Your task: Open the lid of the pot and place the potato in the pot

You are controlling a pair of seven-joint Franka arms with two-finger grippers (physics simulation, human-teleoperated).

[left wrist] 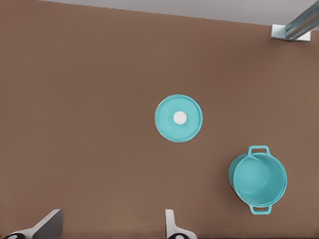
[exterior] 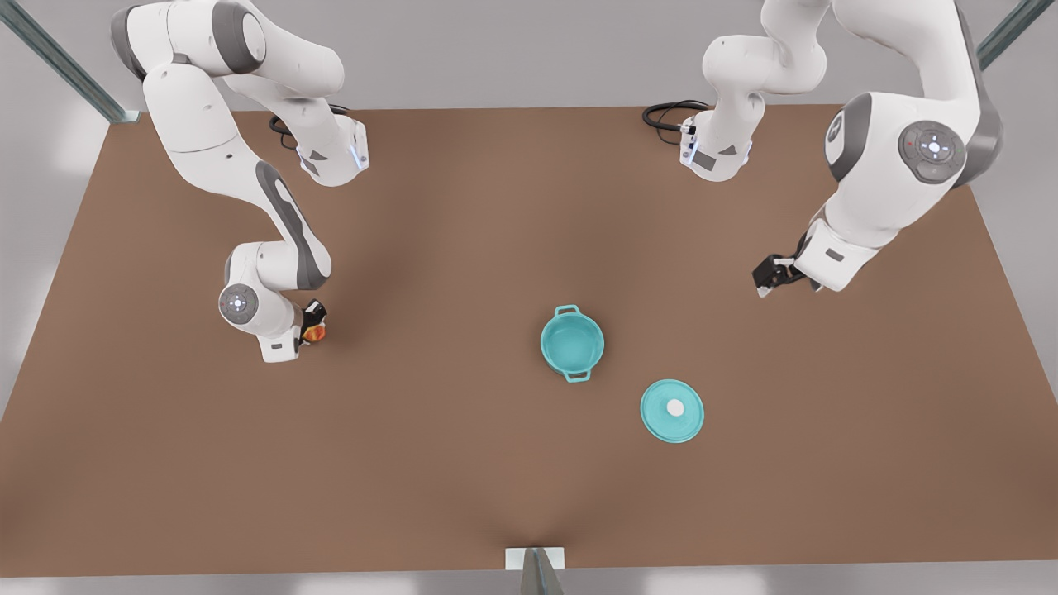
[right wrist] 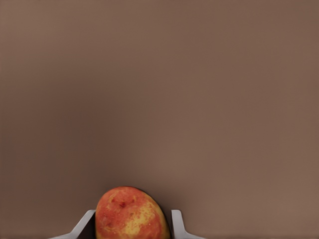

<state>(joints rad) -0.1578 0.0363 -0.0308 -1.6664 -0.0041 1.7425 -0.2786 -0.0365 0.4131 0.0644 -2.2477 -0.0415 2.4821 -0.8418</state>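
Observation:
The teal pot [exterior: 572, 343] stands uncovered near the table's middle, its inside bare [left wrist: 257, 179]. The pot lid [exterior: 672, 410], a flat teal disc with a white knob, lies on the table beside it, toward the front view's right [left wrist: 167, 124]. At the front view's left, my right gripper [exterior: 314, 324] is low over the table, shut on the yellow-and-red potato [exterior: 315, 334]. In the right wrist view the potato [right wrist: 130, 214] sits between the gripper's fingers [right wrist: 175, 224]. My left gripper [exterior: 764, 281] hangs open at the front view's right, apart from lid and pot, holding nothing [left wrist: 109, 230].
Brown table [exterior: 463, 463] with bare surface around the pot and lid. Metal frame posts stand at the far corners [exterior: 99, 99] and at the near edge's middle [exterior: 536, 570]. Black cables lie by the arm bases [exterior: 665, 114].

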